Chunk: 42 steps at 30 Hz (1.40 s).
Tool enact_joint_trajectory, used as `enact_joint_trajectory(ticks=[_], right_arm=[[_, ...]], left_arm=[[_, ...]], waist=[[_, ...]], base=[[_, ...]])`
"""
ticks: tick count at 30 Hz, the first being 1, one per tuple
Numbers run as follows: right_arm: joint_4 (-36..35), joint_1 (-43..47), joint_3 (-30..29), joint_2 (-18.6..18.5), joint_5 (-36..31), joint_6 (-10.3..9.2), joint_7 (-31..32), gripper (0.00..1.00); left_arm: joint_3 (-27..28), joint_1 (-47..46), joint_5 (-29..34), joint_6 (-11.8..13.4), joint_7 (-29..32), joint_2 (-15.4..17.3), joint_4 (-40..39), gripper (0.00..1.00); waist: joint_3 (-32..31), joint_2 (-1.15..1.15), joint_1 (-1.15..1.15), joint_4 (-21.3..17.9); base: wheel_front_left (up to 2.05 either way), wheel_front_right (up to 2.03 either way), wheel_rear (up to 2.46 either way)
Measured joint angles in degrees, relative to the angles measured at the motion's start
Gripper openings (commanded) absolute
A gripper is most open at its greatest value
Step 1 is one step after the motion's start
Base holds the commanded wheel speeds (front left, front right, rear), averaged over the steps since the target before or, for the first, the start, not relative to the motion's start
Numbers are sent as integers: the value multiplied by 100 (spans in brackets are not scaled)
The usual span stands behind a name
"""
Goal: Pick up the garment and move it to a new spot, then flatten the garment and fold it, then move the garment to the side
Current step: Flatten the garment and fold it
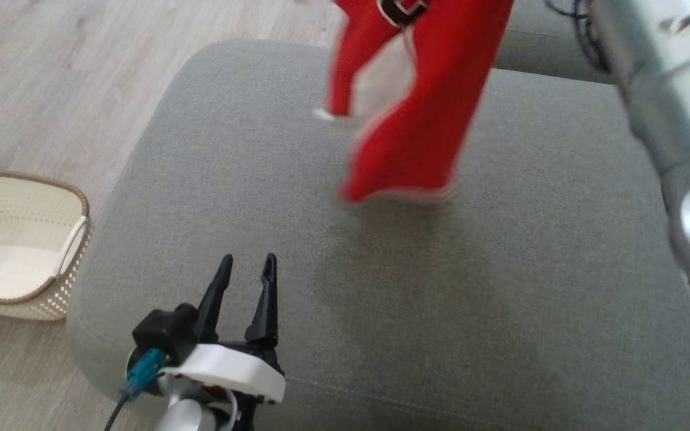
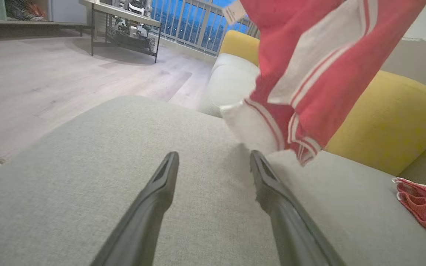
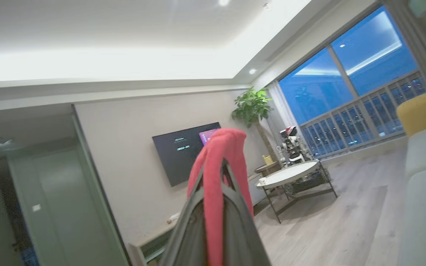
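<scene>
You have open grey cushion (image 1: 530, 269) ahead; its left edge drops off beside the basket (image 1: 84, 209). Your right tool (image 3: 215, 173) is clamped on the garment (image 1: 417, 120), which hangs above the cushion's far half. Your left tool (image 1: 248, 266), fingers apart, sits near the front-left edge, well apart from the garment.

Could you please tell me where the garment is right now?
In the head view the garment hangs top centre, above the cushion, held by the right pincer.
</scene>
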Motion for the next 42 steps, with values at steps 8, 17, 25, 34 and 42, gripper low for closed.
enact_joint_trajectory(ticks=[8, 17, 25, 34, 42], right_arm=[[1746, 318, -1377, -572, -901, 1, -40, 0], [1903, 2458, -2871, -1357, -1613, 0, -38, 0], [1815, 2785, -3047, -956, -2428, 1, -38, 100], [-51, 2953, -2517, -467, -3118, 1, -38, 100], [-1941, 4396, -1883, -514, -3192, 1, -38, 100]], left_arm=[[103, 38, 0, 2, 0, 3, -137, 100], [221, -151, 1, 36, 0, 2, -168, 100], [407, -433, 101, 14, 0, 0, -166, 100], [654, -478, -8, 2, 0, -5, -221, 100], [673, -381, -9, 25, 0, -4, -232, 100]], waist=[[309, 0, 1, -69], [604, 0, 1, -451], [713, 0, 2, -948], [360, 0, 1, -1307], [5, 0, 0, -1483]], base=[[0, 0, 0], [0, 0, 0], [0, 0, 0], [0, 0, 0], [0, 0, 0]])
